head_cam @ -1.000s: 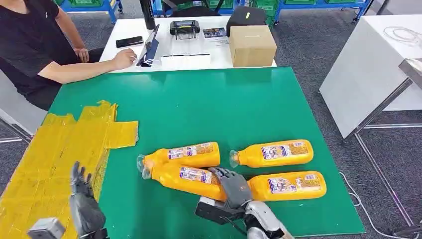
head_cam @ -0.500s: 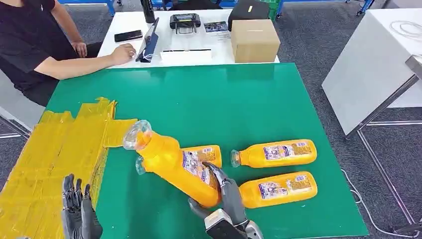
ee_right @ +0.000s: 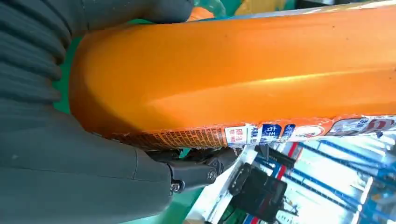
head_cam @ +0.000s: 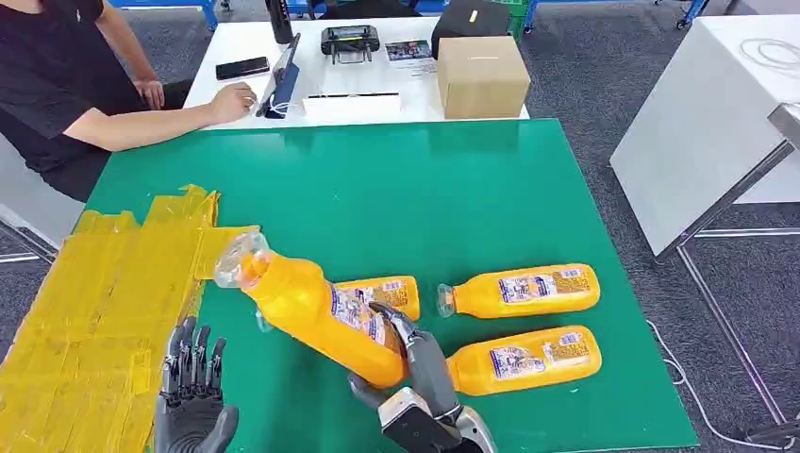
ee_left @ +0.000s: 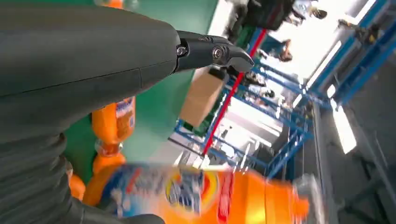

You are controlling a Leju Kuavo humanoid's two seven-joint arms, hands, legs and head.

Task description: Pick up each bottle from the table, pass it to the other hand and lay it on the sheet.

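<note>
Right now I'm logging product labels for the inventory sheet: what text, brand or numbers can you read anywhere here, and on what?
No text is readable.
Held bottle in the right hand: label print too blurred; right wrist view shows small characters, illegible.
Three bottles lying on the table: labels too small.
Cardboard box: no readable marking.

Left hand (ee_left: 93, 70) open beside a blurred orange bottle (ee_left: 205, 196).
Grey finger reaching from upper left toward centre of the frame; bottle lying across the bottom edge; more orange bottles (ee_left: 112, 126) on the green counter (ee_left: 159, 112) at left; cardboard box (ee_left: 201, 97) and blue racks (ee_left: 289, 140) behind.
</note>
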